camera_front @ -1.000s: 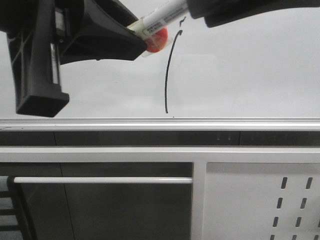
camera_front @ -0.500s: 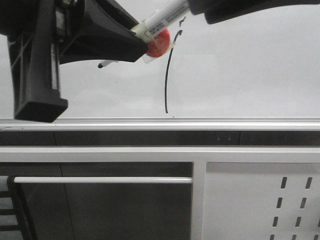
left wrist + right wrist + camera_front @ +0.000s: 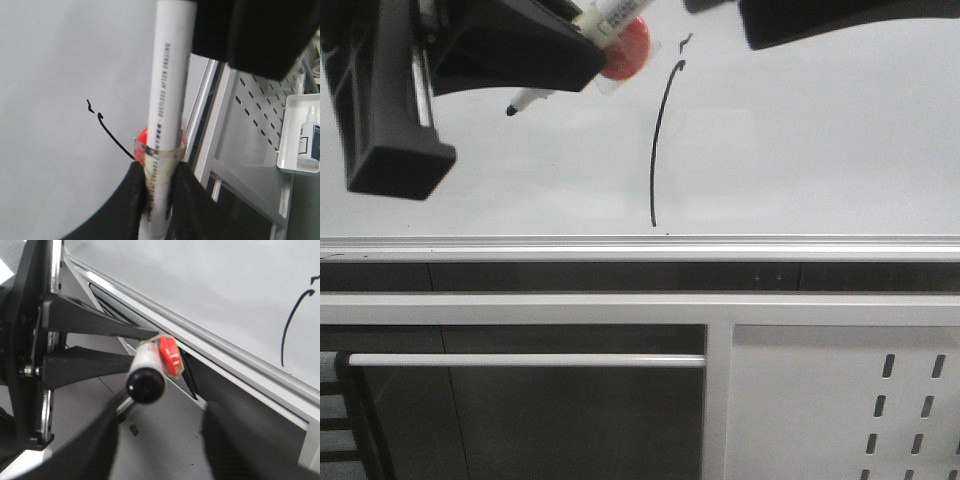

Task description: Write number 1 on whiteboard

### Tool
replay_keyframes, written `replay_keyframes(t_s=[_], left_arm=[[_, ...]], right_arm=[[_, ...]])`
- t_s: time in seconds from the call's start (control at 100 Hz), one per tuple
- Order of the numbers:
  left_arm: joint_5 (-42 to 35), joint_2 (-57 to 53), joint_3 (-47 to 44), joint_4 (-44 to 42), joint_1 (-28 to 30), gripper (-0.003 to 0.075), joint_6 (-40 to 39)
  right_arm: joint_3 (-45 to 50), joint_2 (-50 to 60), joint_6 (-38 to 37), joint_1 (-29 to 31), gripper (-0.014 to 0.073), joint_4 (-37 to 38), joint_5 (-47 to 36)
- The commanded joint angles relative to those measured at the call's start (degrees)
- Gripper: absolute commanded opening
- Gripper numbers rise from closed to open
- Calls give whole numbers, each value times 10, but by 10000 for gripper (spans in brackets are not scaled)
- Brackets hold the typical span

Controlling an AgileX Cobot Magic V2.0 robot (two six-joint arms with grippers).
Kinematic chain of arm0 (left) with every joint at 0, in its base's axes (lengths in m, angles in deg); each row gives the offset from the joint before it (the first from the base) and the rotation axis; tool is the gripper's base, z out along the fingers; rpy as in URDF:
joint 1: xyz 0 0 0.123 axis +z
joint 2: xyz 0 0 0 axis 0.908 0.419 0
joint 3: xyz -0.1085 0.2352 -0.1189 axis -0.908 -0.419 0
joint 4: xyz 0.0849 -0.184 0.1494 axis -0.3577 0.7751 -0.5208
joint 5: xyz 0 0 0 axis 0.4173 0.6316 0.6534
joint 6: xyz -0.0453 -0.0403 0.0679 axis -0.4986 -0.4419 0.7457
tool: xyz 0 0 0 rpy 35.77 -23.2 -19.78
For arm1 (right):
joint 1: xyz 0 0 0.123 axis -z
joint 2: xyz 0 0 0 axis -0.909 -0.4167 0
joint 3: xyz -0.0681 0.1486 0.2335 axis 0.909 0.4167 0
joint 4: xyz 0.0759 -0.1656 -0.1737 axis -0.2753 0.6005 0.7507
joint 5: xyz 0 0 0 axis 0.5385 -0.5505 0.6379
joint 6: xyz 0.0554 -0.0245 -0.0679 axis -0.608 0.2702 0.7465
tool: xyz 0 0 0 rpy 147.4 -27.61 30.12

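The number 1 (image 3: 655, 150) is a tall, slightly curved black stroke on the whiteboard (image 3: 800, 140), with a small tick (image 3: 686, 42) above it; it also shows in both wrist views (image 3: 112, 132) (image 3: 290, 325). My left gripper (image 3: 585, 45) (image 3: 159, 175) is shut on a white marker (image 3: 612, 22) (image 3: 170, 75) that carries a red piece (image 3: 625, 50). The marker's black tip (image 3: 510, 110) points down-left, off the stroke. My right gripper (image 3: 720, 15) (image 3: 162, 425) is open at the top right, apart from the marker's black end (image 3: 145, 385).
A silver rail (image 3: 640, 245) runs along the board's bottom edge. Below it are a white frame with a horizontal bar (image 3: 520, 360) and a white perforated panel (image 3: 850, 400). A white tray (image 3: 292, 165) on that panel holds a small bottle (image 3: 310, 135).
The right gripper has let go of the marker's upper end and drawn away up and right. The left gripper has lifted with the marker, and its black tip now shows below it.
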Motion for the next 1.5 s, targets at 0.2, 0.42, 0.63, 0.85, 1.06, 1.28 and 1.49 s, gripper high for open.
replay_keyframes(t_s=[0.2, 0.42, 0.63, 0.85, 1.06, 1.28, 1.49], left_arm=[[-64, -36, 21, 177, -4, -18, -8], [-49, -48, 7, 317, -5, -18, -8], [-177, -48, -36, 378, -54, -18, -62], [-373, -38, -63, 171, -166, -18, -358], [-553, 23, -73, 124, -257, -18, -457], [-621, 96, -73, 103, -276, -18, -529], [-646, 109, -73, 94, -275, -18, -540]], right_arm=[[-16, 19, 8, -2, 514, 3, -38], [-16, 49, 8, -2, 514, 56, -6], [-16, 75, 8, 9, 513, 81, 65], [-16, 91, 7, 75, 513, 108, 154], [-15, 107, -24, 127, 513, 133, 193], [-15, 126, -88, 127, 354, 213, 209], [-15, 147, -103, 127, -76, 262, 262]])
